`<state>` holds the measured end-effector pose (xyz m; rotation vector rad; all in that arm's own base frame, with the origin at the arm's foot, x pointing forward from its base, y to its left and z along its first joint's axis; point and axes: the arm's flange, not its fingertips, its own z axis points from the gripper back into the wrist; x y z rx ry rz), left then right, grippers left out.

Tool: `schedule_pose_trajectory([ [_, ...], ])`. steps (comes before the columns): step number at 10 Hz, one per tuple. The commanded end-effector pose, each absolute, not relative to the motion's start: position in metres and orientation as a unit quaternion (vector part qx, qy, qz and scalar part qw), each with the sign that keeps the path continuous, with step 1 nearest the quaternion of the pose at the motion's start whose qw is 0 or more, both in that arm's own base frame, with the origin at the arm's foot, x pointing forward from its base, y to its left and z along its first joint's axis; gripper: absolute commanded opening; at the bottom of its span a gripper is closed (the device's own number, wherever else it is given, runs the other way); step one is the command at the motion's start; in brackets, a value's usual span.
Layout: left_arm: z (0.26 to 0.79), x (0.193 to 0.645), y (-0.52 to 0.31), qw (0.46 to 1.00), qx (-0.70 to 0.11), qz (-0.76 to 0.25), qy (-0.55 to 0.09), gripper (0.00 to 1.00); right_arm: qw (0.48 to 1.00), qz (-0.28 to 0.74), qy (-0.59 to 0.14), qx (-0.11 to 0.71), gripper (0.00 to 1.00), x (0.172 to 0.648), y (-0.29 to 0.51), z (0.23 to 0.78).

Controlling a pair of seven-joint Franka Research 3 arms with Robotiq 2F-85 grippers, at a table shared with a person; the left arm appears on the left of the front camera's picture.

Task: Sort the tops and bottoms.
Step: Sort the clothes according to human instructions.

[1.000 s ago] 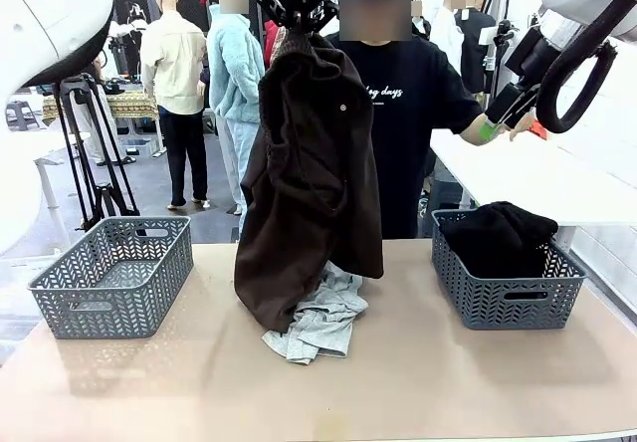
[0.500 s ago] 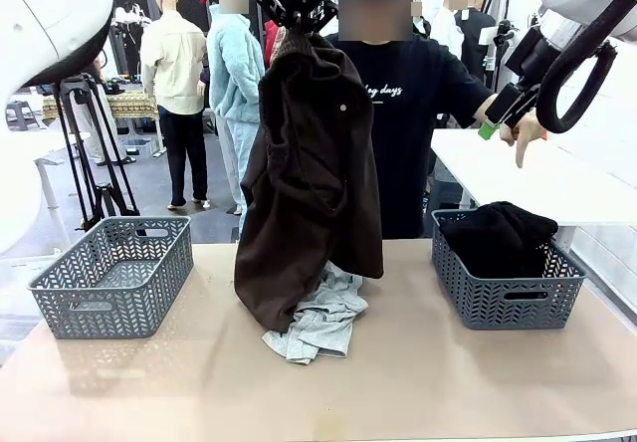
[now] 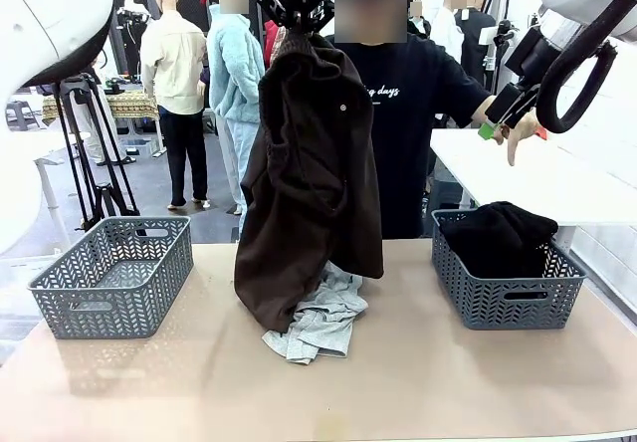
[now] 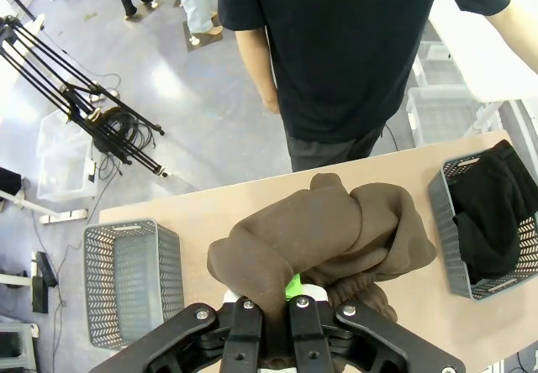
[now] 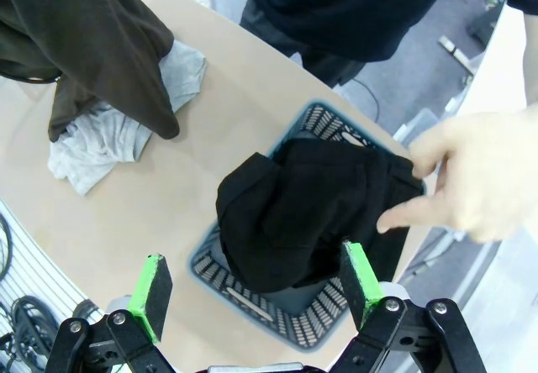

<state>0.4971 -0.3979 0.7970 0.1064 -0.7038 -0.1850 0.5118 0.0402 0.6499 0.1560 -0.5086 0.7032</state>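
Above the middle of the table [image 3: 448,382], dark brown bottoms [image 3: 309,183] hanging lengthwise, clamped in left gripper [image 4: 271,306]. Toward the right edge, basket [image 3: 508,298] below wide-open right gripper [image 5: 256,285].

Grey T-shirt [image 3: 320,331] (half hidden) under brown garment [image 3: 309,183]
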Motion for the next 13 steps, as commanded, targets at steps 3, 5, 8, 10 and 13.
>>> schedule_pose_trajectory([
  [3, 0.803, 0.496, -0.394, 0.93, 0.049, -0.088, -0.354, 0.0, 0.904, 0.343, -0.244, 0.071, 1.0, 0.514, 0.04, 0.65],
  [5, 0.803, 0.496, -0.394, 0.93, 0.049, -0.088, -0.354, 0.0, 0.904, 0.34, -0.246, 0.075, 1.0, 0.512, 0.04, 0.65],
  [8, 0.803, 0.496, -0.394, 0.93, 0.049, -0.088, -0.354, 0.0, 0.884, 0.316, -0.32, 0.127, 1.0, 0.466, 0.001, 0.665],
  [10, 0.803, 0.496, -0.394, 0.93, 0.049, -0.088, -0.354, 0.0, 0.871, 0.298, -0.365, 0.142, 1.0, 0.428, -0.036, 0.686],
  [13, 0.803, 0.496, -0.394, 0.93, 0.049, -0.088, -0.354, 0.0, 0.865, 0.286, -0.381, 0.157, 1.0, 0.402, -0.069, 0.69],
])
